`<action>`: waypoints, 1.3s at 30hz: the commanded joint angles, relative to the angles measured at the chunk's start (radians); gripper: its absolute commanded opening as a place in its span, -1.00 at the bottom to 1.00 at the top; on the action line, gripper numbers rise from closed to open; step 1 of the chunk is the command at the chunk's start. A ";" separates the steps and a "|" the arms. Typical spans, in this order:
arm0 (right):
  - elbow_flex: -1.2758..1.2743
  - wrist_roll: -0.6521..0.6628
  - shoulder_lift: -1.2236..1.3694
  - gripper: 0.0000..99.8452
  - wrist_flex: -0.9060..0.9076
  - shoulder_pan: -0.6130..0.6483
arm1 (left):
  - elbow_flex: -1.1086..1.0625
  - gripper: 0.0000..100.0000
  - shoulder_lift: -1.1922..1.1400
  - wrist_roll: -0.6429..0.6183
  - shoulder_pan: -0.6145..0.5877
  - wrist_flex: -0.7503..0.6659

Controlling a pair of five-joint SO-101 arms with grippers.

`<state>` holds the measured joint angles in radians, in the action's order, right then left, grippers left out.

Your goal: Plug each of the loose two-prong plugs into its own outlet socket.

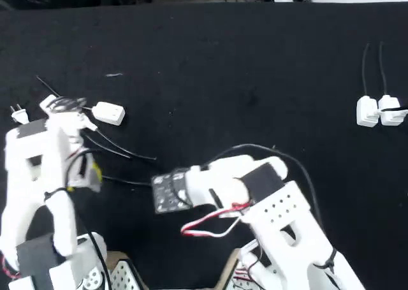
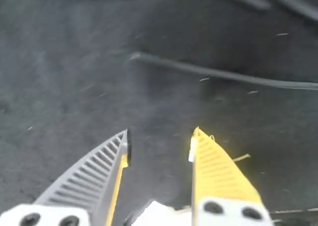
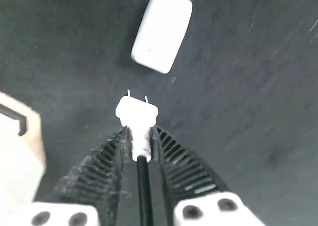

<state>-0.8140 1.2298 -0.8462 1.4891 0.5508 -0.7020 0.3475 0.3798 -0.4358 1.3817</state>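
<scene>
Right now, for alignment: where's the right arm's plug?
Right wrist view: plug clamped in the right gripper, prongs facing the white outlet socket, not touching.

Black counter (image 1: 210, 60) from above. Far left, a two-prong plug (image 1: 18, 115) lies loose, prongs pointing up and left. Next along, a tangle of black wire (image 1: 67, 103), and just beside it the white outlet socket (image 1: 108, 113). The left arm (image 1: 38, 169) stands over that corner, a yellow patch (image 1: 95, 172) at its flank, black cables (image 1: 121, 151) trailing off to the right. The right arm (image 1: 255, 188) lies across the middle, pointing left, with red and white wires (image 1: 207, 225) looping beneath it. Way out right, well apart, two white blocks (image 1: 368, 110) touch side by side, a thin cable rising from each.
</scene>
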 commanded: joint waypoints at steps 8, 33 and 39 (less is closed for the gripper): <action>0.390 -0.028 0.409 -0.98 0.089 0.058 | -0.248 -0.59 0.005 0.114 -0.325 -0.311; 0.352 -0.333 0.641 -0.98 -0.020 0.315 | -0.369 -0.59 0.005 0.089 -0.300 -0.419; 0.335 -0.330 0.679 -0.98 -0.048 0.272 | -0.369 -0.59 0.005 0.089 -0.302 -0.419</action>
<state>-0.4872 0.9076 -0.1680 1.4645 0.8516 -1.0441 0.3644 0.4810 -0.7503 0.9920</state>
